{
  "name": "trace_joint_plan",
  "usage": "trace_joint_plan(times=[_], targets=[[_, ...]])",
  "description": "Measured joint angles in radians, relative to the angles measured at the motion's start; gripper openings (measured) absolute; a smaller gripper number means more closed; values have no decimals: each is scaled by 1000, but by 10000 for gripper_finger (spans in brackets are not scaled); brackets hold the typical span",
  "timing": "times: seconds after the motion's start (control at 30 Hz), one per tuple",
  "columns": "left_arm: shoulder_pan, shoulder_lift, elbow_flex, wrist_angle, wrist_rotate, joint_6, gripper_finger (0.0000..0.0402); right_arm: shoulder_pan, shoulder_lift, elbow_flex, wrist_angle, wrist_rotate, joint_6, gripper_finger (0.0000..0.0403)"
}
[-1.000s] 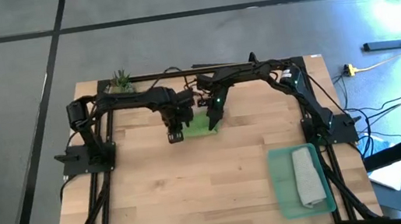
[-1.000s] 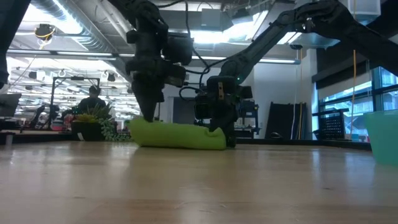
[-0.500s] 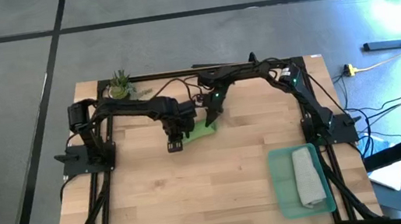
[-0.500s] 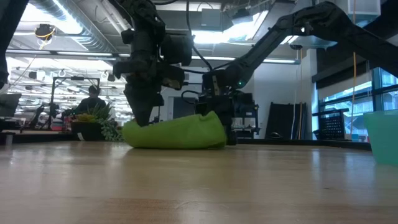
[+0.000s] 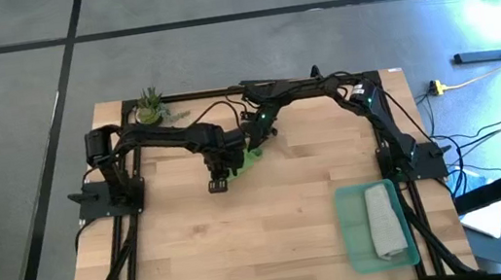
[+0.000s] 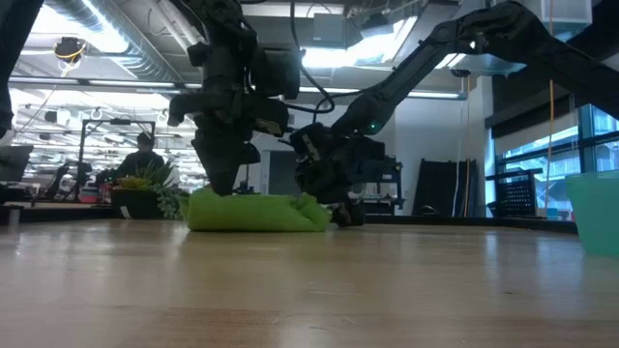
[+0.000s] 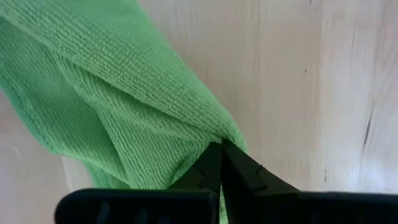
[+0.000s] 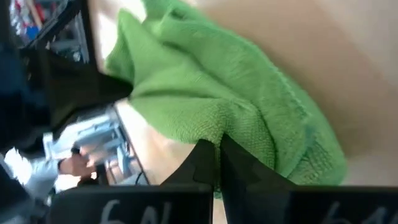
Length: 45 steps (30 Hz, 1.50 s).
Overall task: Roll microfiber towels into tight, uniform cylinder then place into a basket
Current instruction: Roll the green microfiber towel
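Note:
The bright green towel [image 5: 247, 155] lies bunched in a loose lump on the table at the far middle; it also shows in the low view [image 6: 256, 212]. My left gripper [image 5: 230, 162] is shut on its left end, and my right gripper [image 5: 253, 145] is shut on its right end. The light grey towel [image 5: 387, 221] lies rolled inside the teal basket [image 5: 352, 234] at the near right. My left gripper pinches a fold of several layers at the green towel's left end [image 7: 208, 138] between its two fingers, coming from above and pointing down. The towel rests on the table, slack and bunched. My right gripper pinches a bunched fold at the towel's right end [image 8: 239, 127] between its two fingers, slanting down from the far right. That end lies low on the table.
A small potted plant [image 5: 151, 103] stands at the far left corner. The basket's wall [image 6: 595, 213] shows at the right in the low view. Bare wood lies between the towel and the table's near edge.
My right gripper has lifted the towel's right end, carried it toward the table's left and lowered it again. My left gripper has shifted slightly toward the table's near edge with its end. The green towel has gone from a long roll to a shorter, bunched lump.

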Motion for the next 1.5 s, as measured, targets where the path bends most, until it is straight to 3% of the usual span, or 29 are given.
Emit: trace_joint_plan(times=[0.27,0.37,0.7,0.83,1.0,1.27,1.5], targets=[[5,0,0,1,-7,-1,0,13,-3,2,14,135,53,8],[30,0,0,3,73,-20,0,14,-3,2,12,138,46,8],[184,0,0,-8,249,-357,0,20,-2,1,6,157,23,6],[237,0,0,-8,258,-509,0,25,-2,0,6,157,20,6],[278,2,0,-5,134,-685,0,27,-2,0,6,156,19,6],[266,69,1,2,3,-666,0,28,-1,0,5,152,17,6],[238,98,1,28,-51,-628,0,28,0,-1,4,137,-25,24]])
